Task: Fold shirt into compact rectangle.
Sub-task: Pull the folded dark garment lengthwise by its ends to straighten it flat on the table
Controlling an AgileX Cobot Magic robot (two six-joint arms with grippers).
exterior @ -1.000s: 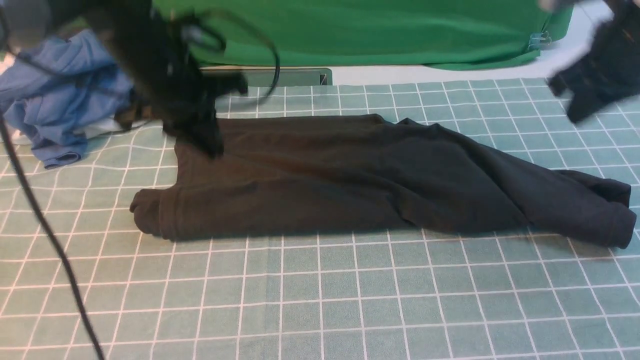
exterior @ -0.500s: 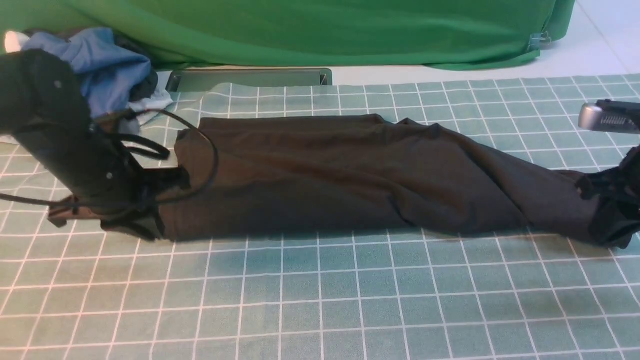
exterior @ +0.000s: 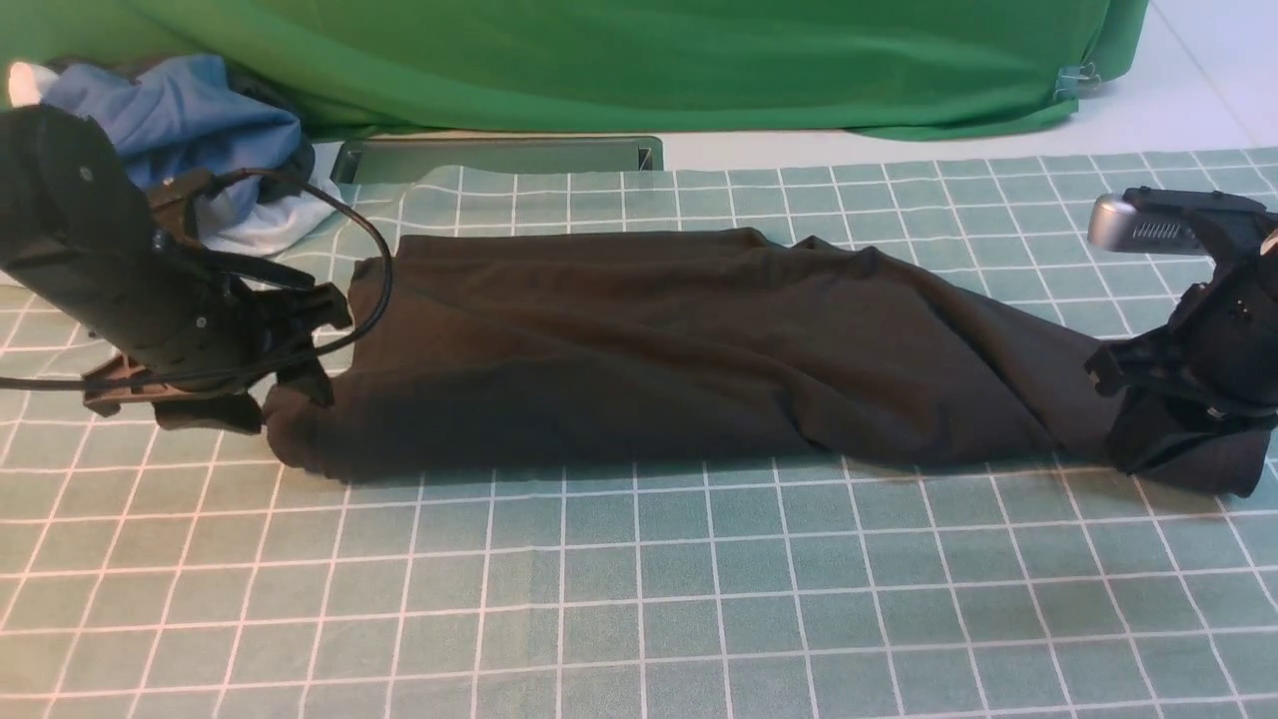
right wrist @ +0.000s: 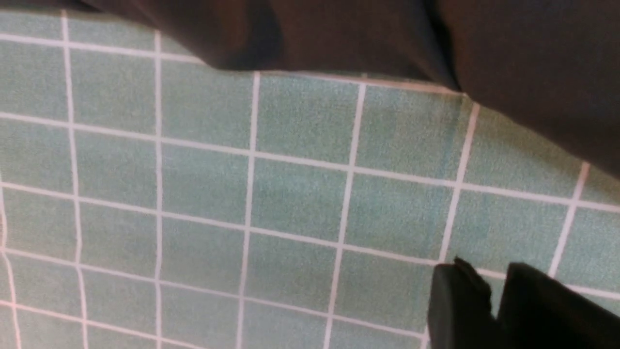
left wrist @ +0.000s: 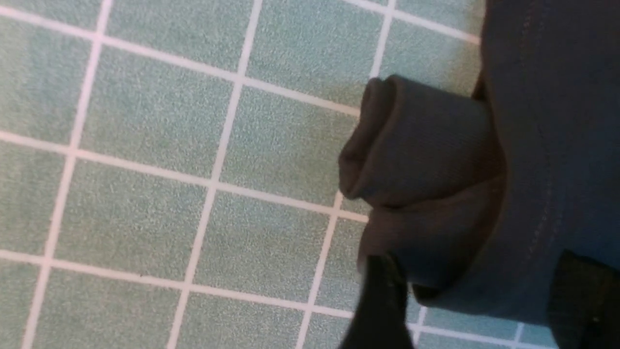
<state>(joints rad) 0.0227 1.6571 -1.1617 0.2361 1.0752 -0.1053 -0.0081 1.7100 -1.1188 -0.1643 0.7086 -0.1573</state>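
Observation:
The black shirt (exterior: 639, 350) lies as a long folded strip across the checked table cover (exterior: 639, 599); no logo or label shows. At its left end my left gripper (exterior: 295, 374) is low and open. In the left wrist view its two fingers stand wide apart around the gripper's middle (left wrist: 484, 310), astride the shirt's edge (left wrist: 533, 169) beside a rolled hem (left wrist: 416, 145). My right gripper (exterior: 1138, 419) hangs at the shirt's right end. In the right wrist view the gripper (right wrist: 499, 300) has its fingers close together over bare cover, with the shirt (right wrist: 508, 43) beyond them.
A blue garment (exterior: 170, 120) and a white garment (exterior: 255, 230) are heaped at the back left behind the left arm. A green backdrop (exterior: 639, 60) hangs at the far side above a grey slot (exterior: 499, 157). The left arm's cable (exterior: 374, 260) loops over the shirt's left end.
The left arm swung from the shirt's far left corner down to its near left end. The right arm dropped from the upper right to the shirt's right end, then edged left.

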